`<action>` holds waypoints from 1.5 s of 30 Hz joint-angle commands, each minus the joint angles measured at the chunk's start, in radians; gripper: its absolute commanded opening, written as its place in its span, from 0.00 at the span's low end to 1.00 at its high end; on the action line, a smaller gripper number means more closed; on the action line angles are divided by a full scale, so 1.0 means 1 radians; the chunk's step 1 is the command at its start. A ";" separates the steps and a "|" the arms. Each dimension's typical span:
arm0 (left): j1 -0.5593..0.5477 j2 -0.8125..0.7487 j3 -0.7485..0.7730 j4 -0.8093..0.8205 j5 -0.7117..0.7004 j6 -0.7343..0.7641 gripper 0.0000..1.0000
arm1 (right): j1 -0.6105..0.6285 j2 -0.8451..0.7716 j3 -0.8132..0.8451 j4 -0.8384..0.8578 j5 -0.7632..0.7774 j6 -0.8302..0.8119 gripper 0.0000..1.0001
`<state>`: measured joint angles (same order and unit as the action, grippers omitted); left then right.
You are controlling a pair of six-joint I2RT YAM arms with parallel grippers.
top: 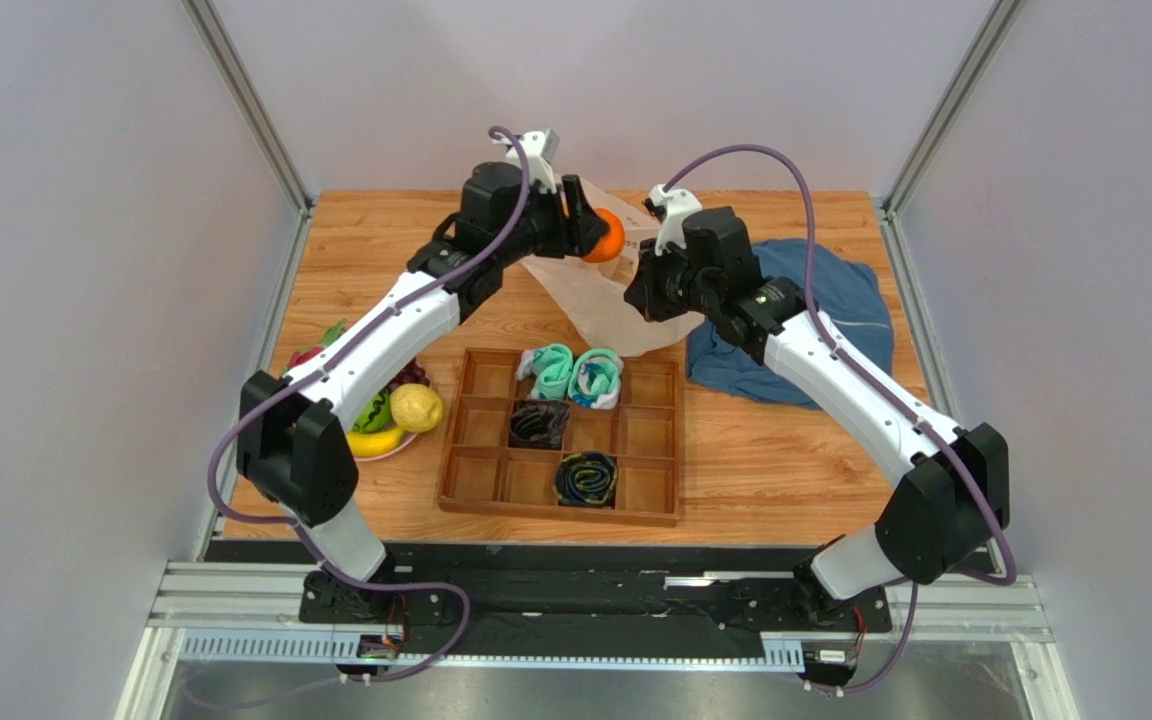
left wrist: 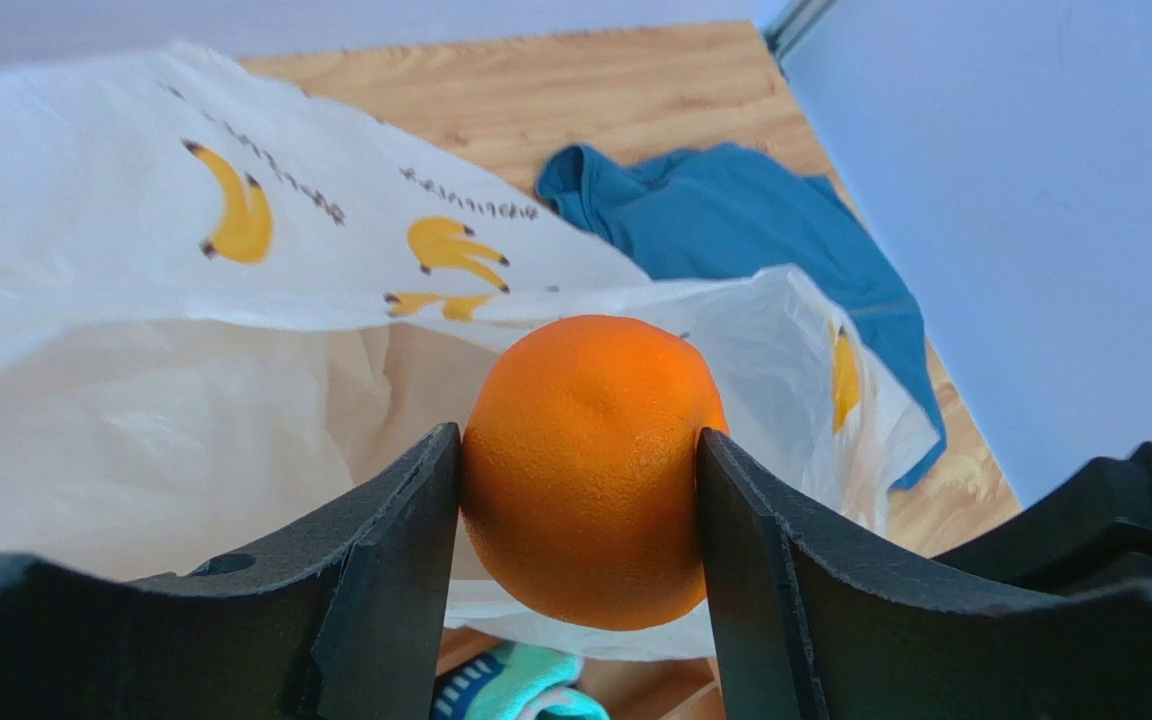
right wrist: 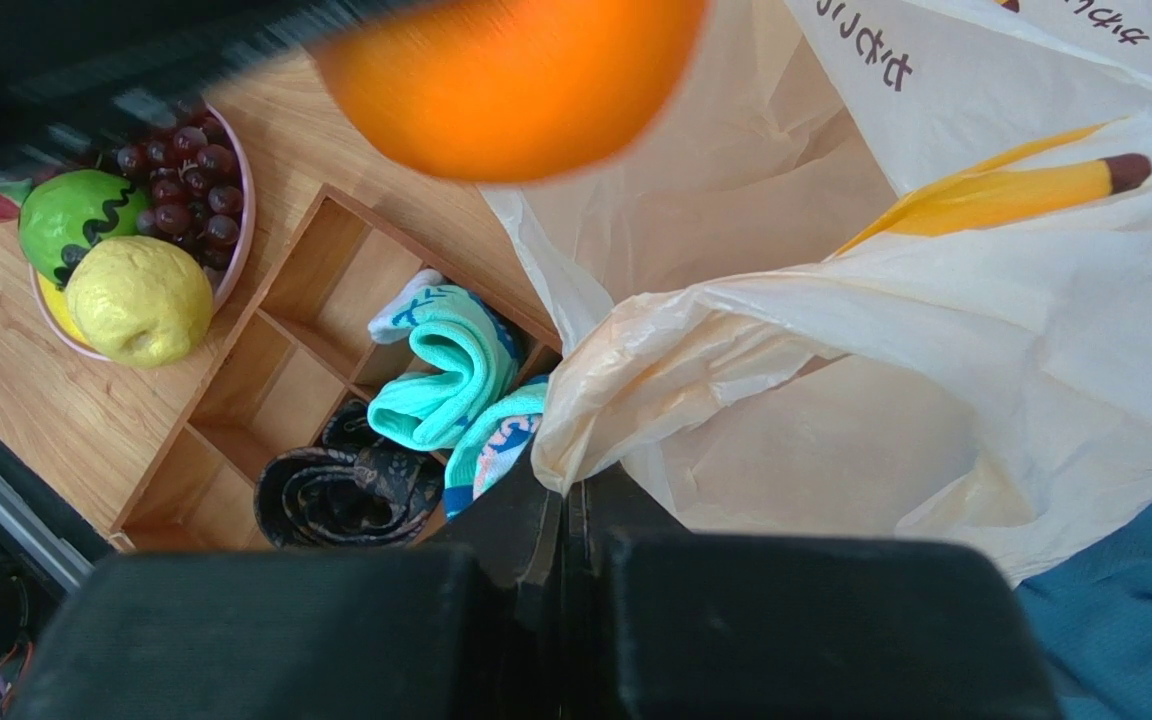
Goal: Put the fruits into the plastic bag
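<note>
Left end effector [left wrist: 579,450] clamps the orange [left wrist: 590,495] over the plastic bag [left wrist: 117,405], lettering illegible, its rim pinched by right end effector [right wrist: 564,518].

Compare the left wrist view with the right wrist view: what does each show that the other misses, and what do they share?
Only the left wrist view: the left gripper clamping the orange from both sides. Only the right wrist view: the lemon, melon and grapes on a plate, the wooden tray, a dark sock, and the right gripper shut on the plastic bag at its edge. Both: the orange, the plastic bag, a teal sock and the blue garment.
</note>
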<state>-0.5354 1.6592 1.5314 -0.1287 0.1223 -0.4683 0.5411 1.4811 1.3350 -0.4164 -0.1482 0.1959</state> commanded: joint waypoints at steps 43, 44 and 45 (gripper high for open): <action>-0.060 0.055 0.085 0.023 0.041 -0.010 0.84 | 0.003 -0.073 0.015 -0.002 0.039 -0.003 0.01; -0.060 0.036 0.081 0.023 0.025 -0.004 0.84 | 0.005 -0.074 0.015 -0.002 0.039 0.000 0.01; -0.060 0.016 0.073 0.023 0.011 0.005 0.84 | 0.005 -0.076 0.015 -0.001 0.038 0.000 0.01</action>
<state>-0.5896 1.8286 1.6138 -0.1707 0.1741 -0.5091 0.5411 1.4525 1.3350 -0.4301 -0.1249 0.1940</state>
